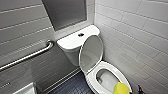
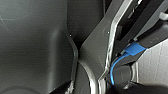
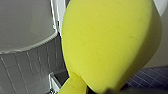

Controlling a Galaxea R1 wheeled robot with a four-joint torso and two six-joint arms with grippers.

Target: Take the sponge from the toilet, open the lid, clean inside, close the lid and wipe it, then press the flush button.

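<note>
The white toilet (image 1: 100, 67) stands in the corner with its lid (image 1: 91, 53) raised against the tank, so the bowl is open. On the tank top sits the small dark flush button (image 1: 80, 34). The yellow sponge (image 1: 121, 88) hovers over the near right edge of the bowl. The right wrist view shows the sponge (image 3: 110, 42) large and close, with my right gripper (image 3: 105, 90) shut on its lower end. My left wrist view shows dark robot parts and a blue cable, with nothing held.
A steel grab bar (image 1: 30, 56) runs along the grey tiled wall on the left. White tiled wall (image 1: 140, 37) closes the right side close to the toilet. Dark blue floor (image 1: 72, 86) lies left of the bowl, and a white object (image 1: 25, 89) sits bottom left.
</note>
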